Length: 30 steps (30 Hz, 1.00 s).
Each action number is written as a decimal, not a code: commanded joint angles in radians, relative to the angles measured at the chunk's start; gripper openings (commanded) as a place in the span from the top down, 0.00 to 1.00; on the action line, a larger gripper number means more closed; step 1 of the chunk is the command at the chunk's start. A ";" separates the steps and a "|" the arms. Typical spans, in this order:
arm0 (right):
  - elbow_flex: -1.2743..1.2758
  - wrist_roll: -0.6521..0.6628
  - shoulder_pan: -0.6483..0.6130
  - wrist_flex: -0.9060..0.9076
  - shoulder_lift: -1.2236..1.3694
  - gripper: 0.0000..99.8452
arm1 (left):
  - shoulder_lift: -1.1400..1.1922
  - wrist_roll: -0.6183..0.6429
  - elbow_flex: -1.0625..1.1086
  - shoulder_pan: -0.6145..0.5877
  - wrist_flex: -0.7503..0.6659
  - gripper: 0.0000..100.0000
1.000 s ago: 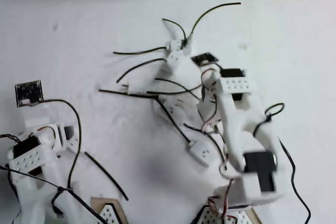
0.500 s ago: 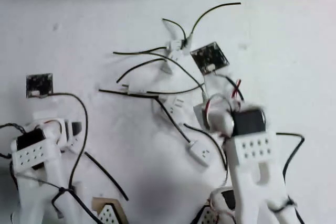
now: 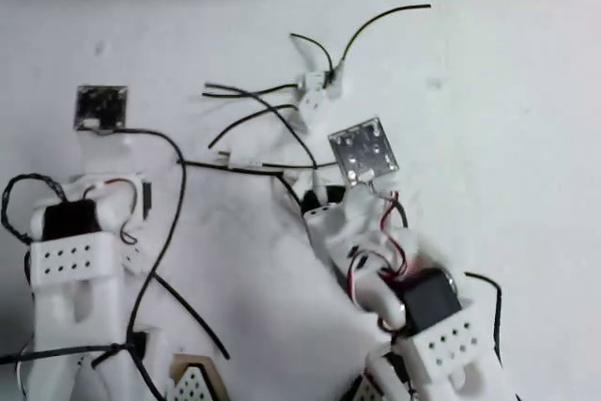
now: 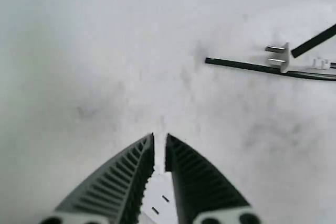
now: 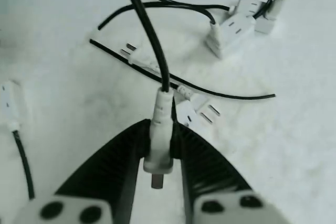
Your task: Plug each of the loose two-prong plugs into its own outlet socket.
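Observation:
My right gripper (image 5: 160,125) is shut on a white two-prong plug (image 5: 157,145) whose black cord (image 5: 144,24) runs away over the table. Just beyond its tips lies a white socket (image 5: 198,113) with two slots. A loose plug (image 5: 131,52) rests farther off, prongs bare, and a cluster of sockets (image 5: 231,27) sits behind it. In the high view the right gripper (image 3: 324,208) is at mid-table. My left gripper (image 4: 159,139) is shut and empty, above a white socket (image 4: 157,205). The loose plug (image 4: 278,56) lies ahead of it and to one side.
Black cords (image 3: 244,119) cross the middle of the table. Another socket (image 5: 10,103) with a cord lies off to one side of the right gripper. The socket cluster (image 3: 319,91) sits at the back, with bare white table (image 3: 507,119) at the far right.
The right arm has drawn back from the socket cluster and swung left, dragging the plug's cord along. The left arm has moved farther from the front edge.

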 commanded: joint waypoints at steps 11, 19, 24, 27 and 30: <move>0.051 -0.061 -0.119 -0.042 -0.219 0.98 | -0.585 0.064 0.118 0.217 0.011 0.98; 0.195 -0.052 -0.249 -0.147 -0.346 0.98 | -0.868 0.066 0.252 0.418 0.006 0.98; 0.216 -0.051 -0.306 -0.160 -0.348 0.98 | -1.024 0.068 0.313 0.504 0.008 0.97; 0.216 -0.051 -0.334 -0.160 -0.348 0.98 | -1.056 0.087 0.347 0.549 0.012 0.88; 0.218 -0.052 -0.363 -0.157 -0.348 0.98 | -1.053 0.187 0.370 0.552 0.015 0.77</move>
